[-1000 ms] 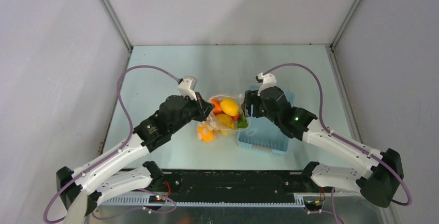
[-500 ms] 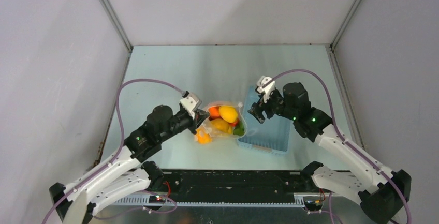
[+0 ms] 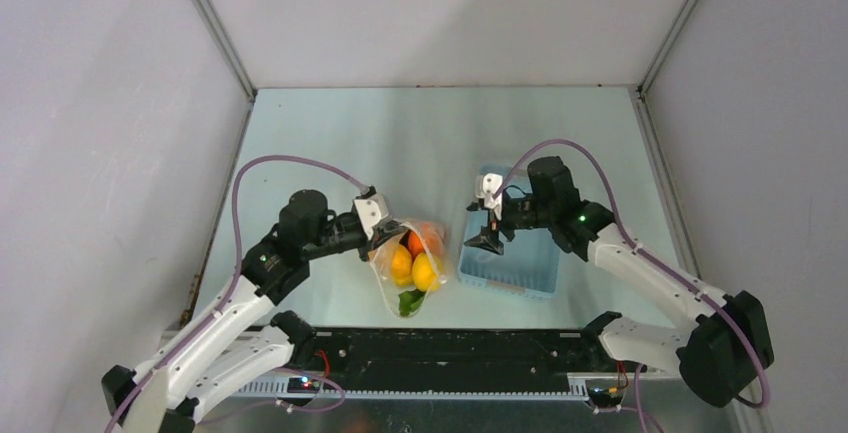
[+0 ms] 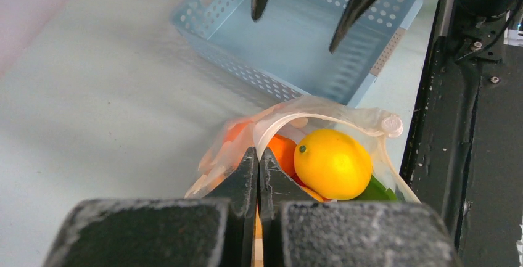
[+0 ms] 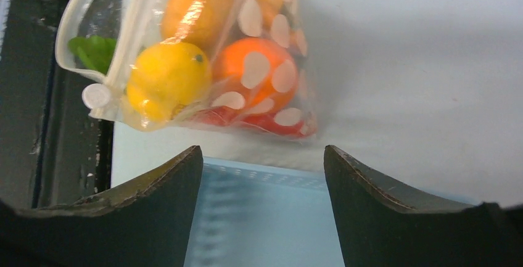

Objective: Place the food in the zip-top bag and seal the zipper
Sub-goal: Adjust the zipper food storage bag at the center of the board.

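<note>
The zip-top bag [image 3: 408, 265] lies between the arms, and through its dotted clear plastic I see the food: yellow lemons [image 3: 424, 273], orange pieces and a green piece [image 3: 410, 301]. My left gripper [image 3: 378, 236] is shut on the bag's edge. In the left wrist view, the jaws [image 4: 259, 156] pinch the plastic beside a lemon [image 4: 333, 162], and the zipper [image 4: 290, 111] gapes, its slider [image 4: 391, 124] at the far end. My right gripper [image 3: 487, 233] hangs open over the basket's left rim, apart from the bag [image 5: 247, 63]; nothing is between its fingers [image 5: 261, 150].
A light blue perforated basket [image 3: 512, 263] sits right of the bag, under my right gripper. The black base rail [image 3: 440, 348] runs along the near edge, close to the bag's lower end. Grey walls enclose the table on three sides.
The left gripper has pulled the bag back toward the near edge, swinging its lower end toward the rail. The right gripper has shifted slightly toward the near edge and hangs over the basket.
</note>
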{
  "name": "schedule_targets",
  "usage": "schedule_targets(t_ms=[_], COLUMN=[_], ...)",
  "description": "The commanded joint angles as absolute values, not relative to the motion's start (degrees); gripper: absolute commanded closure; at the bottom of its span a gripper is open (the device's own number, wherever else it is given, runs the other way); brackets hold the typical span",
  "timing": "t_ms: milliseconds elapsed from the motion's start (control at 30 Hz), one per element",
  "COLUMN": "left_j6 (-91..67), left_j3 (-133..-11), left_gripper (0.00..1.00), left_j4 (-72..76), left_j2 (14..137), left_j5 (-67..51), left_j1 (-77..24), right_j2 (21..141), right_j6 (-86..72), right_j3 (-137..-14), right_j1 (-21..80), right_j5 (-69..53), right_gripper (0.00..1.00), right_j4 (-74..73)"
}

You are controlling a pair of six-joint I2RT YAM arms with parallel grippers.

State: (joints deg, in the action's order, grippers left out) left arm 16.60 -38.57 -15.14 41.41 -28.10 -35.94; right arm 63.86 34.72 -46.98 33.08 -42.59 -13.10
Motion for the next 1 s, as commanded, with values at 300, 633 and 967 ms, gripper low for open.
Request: schedule_targets(t_ms=[300,633,967], left_j6=[19.3,18.7,17.4], left_j3=[-42.2,-43.4,-42.6], left_gripper=[1.00,1.00,1.00], left_j4=[-14.2,-14.2,-13.1], left_j2=[40.4,41.7,41.5], left_j5=[-33.5,-36.6,-35.3], left_j1=[-33.3,-32.6,-32.6], right_j2=[63.8,63.2,63.7], right_j6=[35.4,30.7,30.3], right_j3=[-35.0,-25.2,-24.8], right_j1=[45.8,50.4,50.9], right_j5=[-38.4,-26.9,-29.8], right_gripper=[0.29,0.29,0.44], right_j4=[5.6,29.5,29.3])
